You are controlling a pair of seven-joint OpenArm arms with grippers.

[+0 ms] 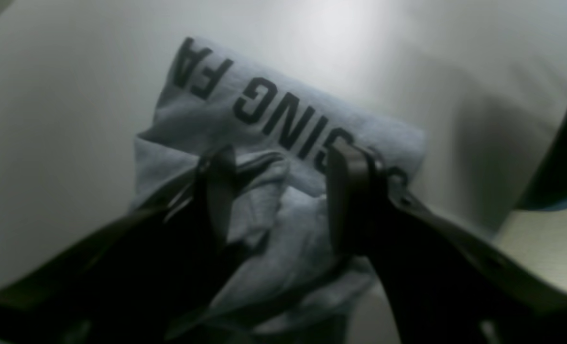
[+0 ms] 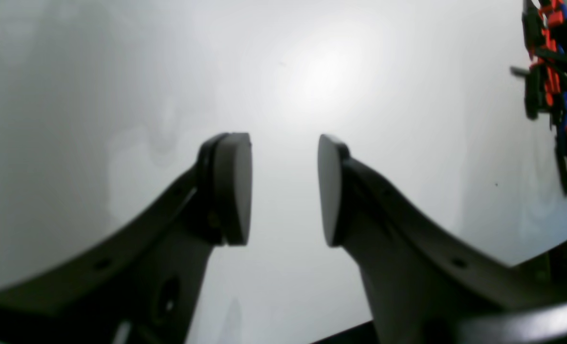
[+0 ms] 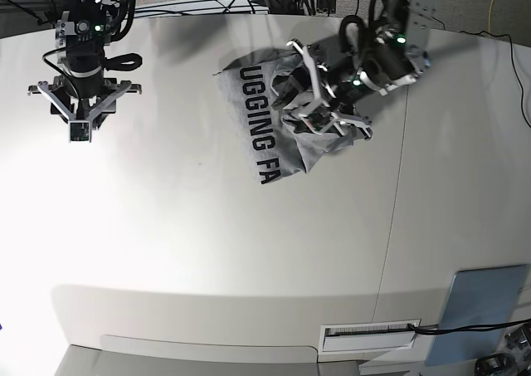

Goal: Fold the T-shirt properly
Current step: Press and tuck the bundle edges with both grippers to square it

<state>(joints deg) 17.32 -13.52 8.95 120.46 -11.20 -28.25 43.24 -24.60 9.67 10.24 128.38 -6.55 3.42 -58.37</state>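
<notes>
Base view: the T-shirt (image 3: 267,131) is lying bunched on the far side of the bench (image 3: 166,243), lettering up.

The left tool (image 1: 283,191) is raised well above the bench at the crumpled grey cloth, its jaws standing apart with folds rising between and around them; whether it is pinching any of the cloth I cannot tell. The right tool (image 2: 283,188) is hanging well apart from the shirt over bare bench, jaws parted and holding nothing. A pale blue-grey panel (image 3: 483,303) is lying at the near corner, and a red, blue and black clutter (image 2: 558,91) is showing at the edge of the right wrist view.
</notes>
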